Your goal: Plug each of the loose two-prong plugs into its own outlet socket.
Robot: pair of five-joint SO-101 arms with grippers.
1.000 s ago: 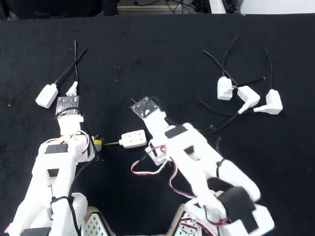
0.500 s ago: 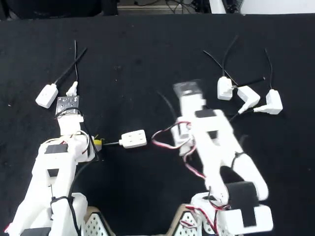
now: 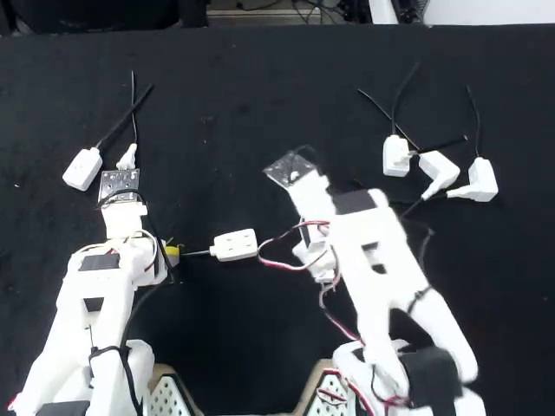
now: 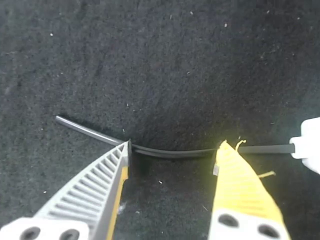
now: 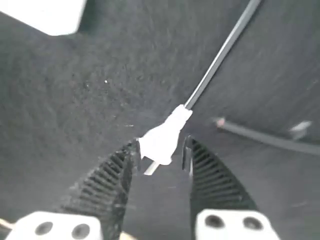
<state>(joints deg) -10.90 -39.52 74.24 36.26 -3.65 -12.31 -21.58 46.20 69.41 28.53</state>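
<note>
While a black worktop [image 3: 260, 87] spreads beneath them, two white arms stand side by side at its near edge. The right arm [image 3: 373, 251] leans toward the middle of the cloth, with red and white wires looping from its side. The left arm [image 3: 95, 303] is folded over the left part.

The left gripper [image 4: 175, 146] is released. Its grey and yellow fingers are spread on either side of a thin black cable [image 4: 100, 135] lying flat on the cloth. That cable runs to a white outlet socket [image 3: 235, 244] resting between the two arms, just beside the left gripper's yellow tip.

The right gripper [image 5: 160, 142] is part open over a small white two-prong plug [image 5: 162, 137]. The plug lies below the ribbed black fingers, and its own black lead [image 5: 225, 50] stretches away from them. A second loose cable end [image 5: 270, 140] lies near the plug.

At the far left a second white socket [image 3: 83, 168] lies with its cable angled away. A small white plug [image 3: 127, 157] sits just beside it. At the far right three white connectors [image 3: 436, 171] cluster close together, their black leads fanning outward; whether each is a plug or a socket cannot be told.
</note>
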